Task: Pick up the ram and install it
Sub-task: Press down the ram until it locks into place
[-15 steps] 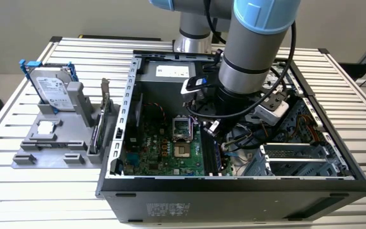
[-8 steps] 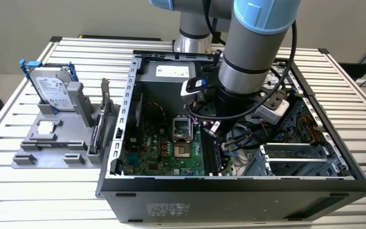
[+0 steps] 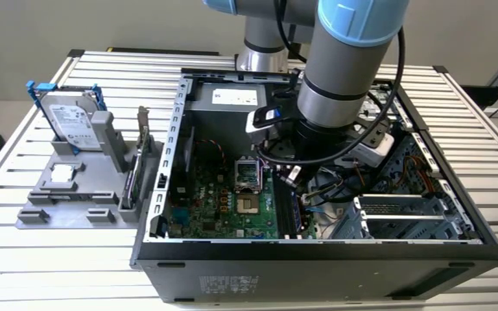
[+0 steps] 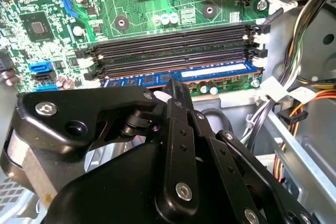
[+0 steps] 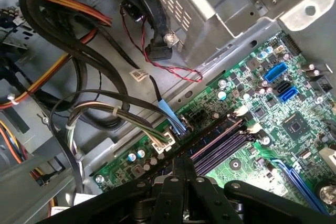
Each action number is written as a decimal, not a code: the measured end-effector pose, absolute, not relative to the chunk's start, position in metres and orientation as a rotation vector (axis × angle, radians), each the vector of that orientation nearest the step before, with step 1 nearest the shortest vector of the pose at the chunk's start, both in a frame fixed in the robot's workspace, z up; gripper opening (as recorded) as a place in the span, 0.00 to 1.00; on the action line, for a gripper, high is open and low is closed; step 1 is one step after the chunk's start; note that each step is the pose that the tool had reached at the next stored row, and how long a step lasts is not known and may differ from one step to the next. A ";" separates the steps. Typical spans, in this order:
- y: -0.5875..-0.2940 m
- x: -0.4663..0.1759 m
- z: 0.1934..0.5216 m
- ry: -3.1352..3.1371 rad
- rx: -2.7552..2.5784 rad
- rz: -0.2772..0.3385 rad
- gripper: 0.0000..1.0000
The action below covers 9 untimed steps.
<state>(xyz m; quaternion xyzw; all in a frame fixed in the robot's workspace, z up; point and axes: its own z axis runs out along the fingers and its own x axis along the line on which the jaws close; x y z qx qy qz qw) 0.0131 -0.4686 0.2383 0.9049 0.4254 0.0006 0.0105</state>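
Blue-edged ram (image 4: 178, 77) sits in the motherboard (image 4: 131, 19) slot, the pincer (image 4: 167, 97) closed above it.

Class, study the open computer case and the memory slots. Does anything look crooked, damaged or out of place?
Nothing stands out. The ram lies level along the slot nearest the tool, parallel to the three empty slots. The green board looks undamaged. Cables are bundled beside it, off the slots.

A slatted metal table (image 3: 50, 246) is used as the base. 2 things are set directly on it: an open PC case (image 3: 318, 259) and, just beside it on the exterior view's left, a grey parts holder (image 3: 67, 207).
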 end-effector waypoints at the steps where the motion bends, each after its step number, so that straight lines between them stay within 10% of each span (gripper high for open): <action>1: -0.469 0.013 0.238 1.335 2.821 0.002 0.00; 9: -0.469 0.013 0.238 1.384 2.797 0.002 0.00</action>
